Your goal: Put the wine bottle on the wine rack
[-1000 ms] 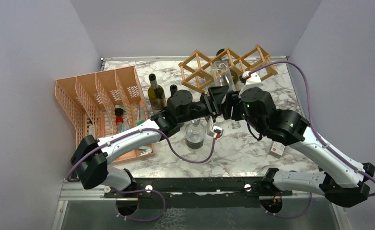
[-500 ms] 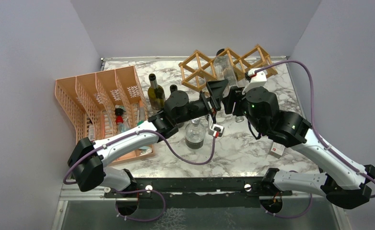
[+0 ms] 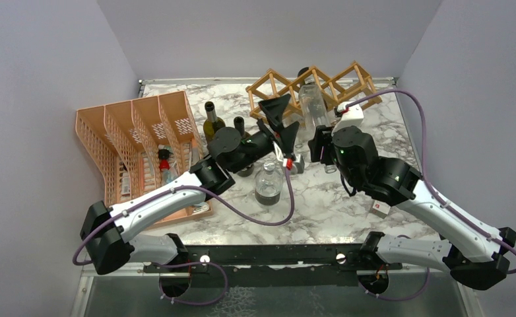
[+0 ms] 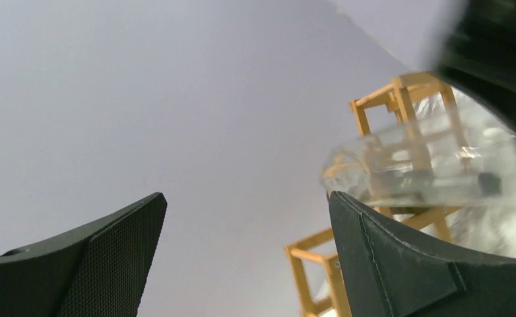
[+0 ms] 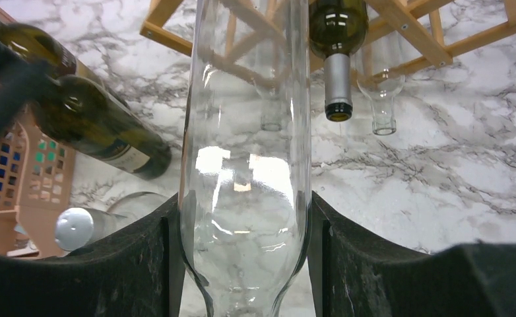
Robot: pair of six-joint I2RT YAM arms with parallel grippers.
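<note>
A second before, the left gripper (image 3: pixel 282 119) was closed close beside the right one at the clear wine bottle (image 3: pixel 311 105). Now it had let go and had drawn off to the left, with its jaws spread wide and nothing between them; its own camera showed mostly the wall, with the rack and the clear bottle at the right. The right gripper (image 5: pixel 245 221) had not changed: it was clamped on the glass near the shoulder and carried the bottle alone. The bottle pointed away from the arms toward the wine rack (image 3: pixel 260 78) at the far side of the table (image 3: pixel 334 198), its far end at the middle cell, just beside a dark bottle (image 5: pixel 338 26) already lying in the rack. Whether it rested on the slats I could not tell. In my judgement the two-arm support was finished – what remained was to slide the bottle in deeper and release it.
</note>
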